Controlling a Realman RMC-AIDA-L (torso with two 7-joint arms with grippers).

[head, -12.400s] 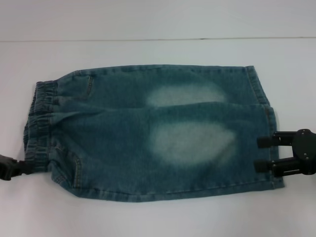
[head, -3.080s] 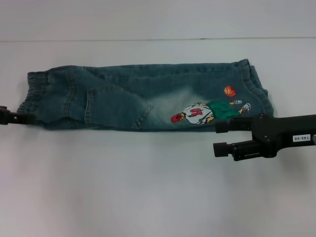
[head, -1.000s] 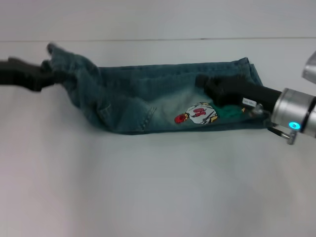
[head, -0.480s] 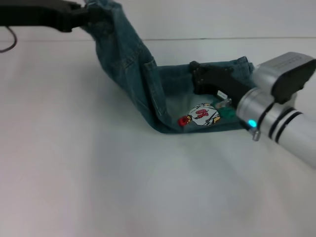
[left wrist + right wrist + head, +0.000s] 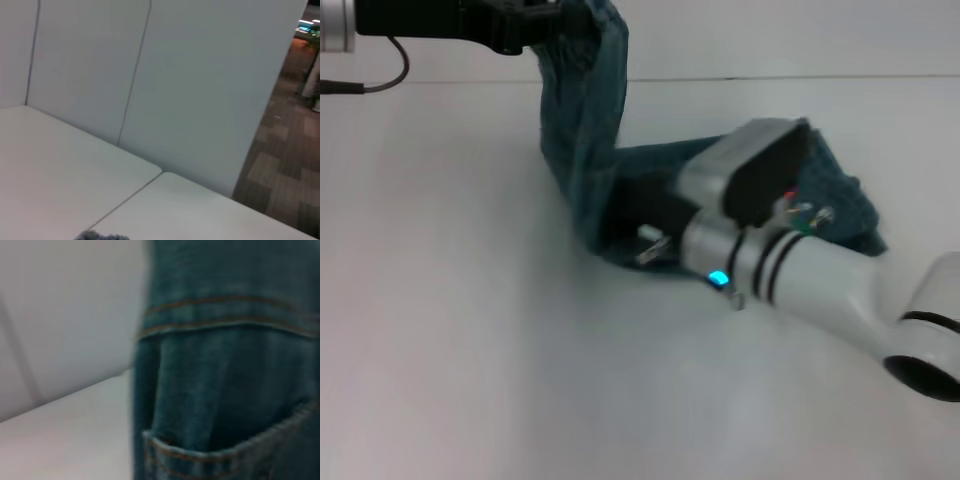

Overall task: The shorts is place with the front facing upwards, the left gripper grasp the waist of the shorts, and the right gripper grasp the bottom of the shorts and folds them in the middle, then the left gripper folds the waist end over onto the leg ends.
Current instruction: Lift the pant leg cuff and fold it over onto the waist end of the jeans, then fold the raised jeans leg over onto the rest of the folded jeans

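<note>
The blue denim shorts (image 5: 582,130) are folded lengthwise. Their leg end (image 5: 840,195) lies flat on the white table (image 5: 470,350). The waist end is lifted high, with my left gripper (image 5: 552,16) shut on it at the top of the head view. The cloth hangs steeply from there down to a bend at the table. My right arm (image 5: 800,270) lies across the flat part, its gripper (image 5: 640,212) down at the bend, under the hanging cloth. The right wrist view is filled with denim (image 5: 225,390) and a pocket seam. The left wrist view shows table and wall, a carpeted floor beyond on the right, and a scrap of cloth at the bottom edge.
The back edge of the table (image 5: 770,78) runs behind the shorts, with a pale wall (image 5: 200,90) beyond it. A thin cable (image 5: 380,78) trails from my left arm at the far left.
My left gripper has carried the waist end higher and further right. My right arm has slid left over the shorts and now covers the cartoon print.
</note>
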